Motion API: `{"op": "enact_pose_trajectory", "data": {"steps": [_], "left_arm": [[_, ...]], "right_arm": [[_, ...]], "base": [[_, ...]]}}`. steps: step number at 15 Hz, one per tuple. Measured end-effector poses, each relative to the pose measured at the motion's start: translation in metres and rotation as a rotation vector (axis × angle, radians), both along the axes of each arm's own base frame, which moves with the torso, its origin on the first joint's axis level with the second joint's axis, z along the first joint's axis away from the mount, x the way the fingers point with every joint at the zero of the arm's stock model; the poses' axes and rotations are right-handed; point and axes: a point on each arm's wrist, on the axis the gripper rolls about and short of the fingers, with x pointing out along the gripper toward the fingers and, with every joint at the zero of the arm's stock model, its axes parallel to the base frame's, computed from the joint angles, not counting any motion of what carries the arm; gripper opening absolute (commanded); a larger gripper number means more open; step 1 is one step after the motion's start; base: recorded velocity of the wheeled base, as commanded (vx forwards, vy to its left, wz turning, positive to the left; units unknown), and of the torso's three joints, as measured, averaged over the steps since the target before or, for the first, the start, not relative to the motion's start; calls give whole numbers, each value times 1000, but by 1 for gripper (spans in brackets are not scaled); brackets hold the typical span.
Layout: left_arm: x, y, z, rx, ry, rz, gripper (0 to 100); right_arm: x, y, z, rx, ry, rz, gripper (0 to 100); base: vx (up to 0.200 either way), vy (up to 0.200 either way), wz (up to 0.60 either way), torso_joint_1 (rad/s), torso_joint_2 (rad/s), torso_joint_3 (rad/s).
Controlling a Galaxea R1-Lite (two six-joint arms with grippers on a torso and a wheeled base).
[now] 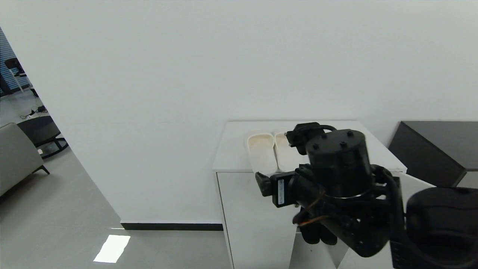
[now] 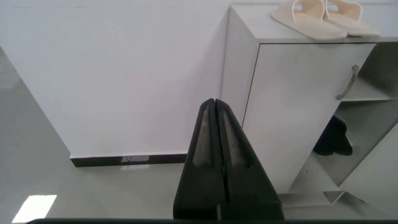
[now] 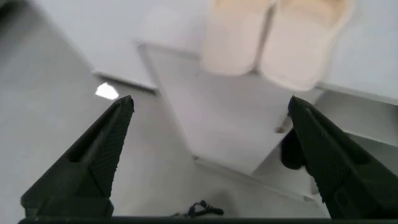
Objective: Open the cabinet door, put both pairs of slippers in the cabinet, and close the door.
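Note:
A pair of cream slippers (image 1: 270, 149) (image 2: 323, 15) (image 3: 273, 37) lies side by side on top of the white cabinet (image 1: 254, 209) (image 2: 292, 99) (image 3: 211, 112). The cabinet's left door is closed, with its handle (image 2: 348, 82) at the inner edge. The right side stands open, and a pair of black slippers (image 2: 333, 137) (image 3: 291, 149) sits on a shelf inside. My right arm (image 1: 336, 168) hovers in front of and above the cabinet; its gripper (image 3: 211, 155) is open wide and empty, short of the cream slippers. My left gripper (image 2: 215, 130) is shut and empty, low and well left of the cabinet.
A white wall (image 1: 186, 93) runs behind the cabinet. A dark cabinet (image 1: 429, 149) stands to the right. A grey sofa (image 1: 15, 157) and a round dark table (image 1: 41, 130) are far left. Open grey floor (image 1: 74, 224) lies left of the cabinet.

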Motion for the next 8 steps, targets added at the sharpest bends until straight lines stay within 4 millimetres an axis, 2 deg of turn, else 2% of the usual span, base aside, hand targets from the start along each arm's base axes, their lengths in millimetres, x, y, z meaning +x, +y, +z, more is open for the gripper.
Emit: {"op": "enact_pose_trajectory", "data": {"steps": [4,7,8], "left_arm": [[0,0,0,6,0,0,0],[0,0,0,13,0,-2,0],[0,0,0,12,0,-1,0]], "right_arm": [[32,11,-13,-29,9,-122,100],[42,13,-26,-37,16,-140,100],[47,14,-29,-34,10,-148,100]], "base": [[0,0,0,0,0,0],[0,0,0,0,0,0],[200,0,0,7,2,2]]}}
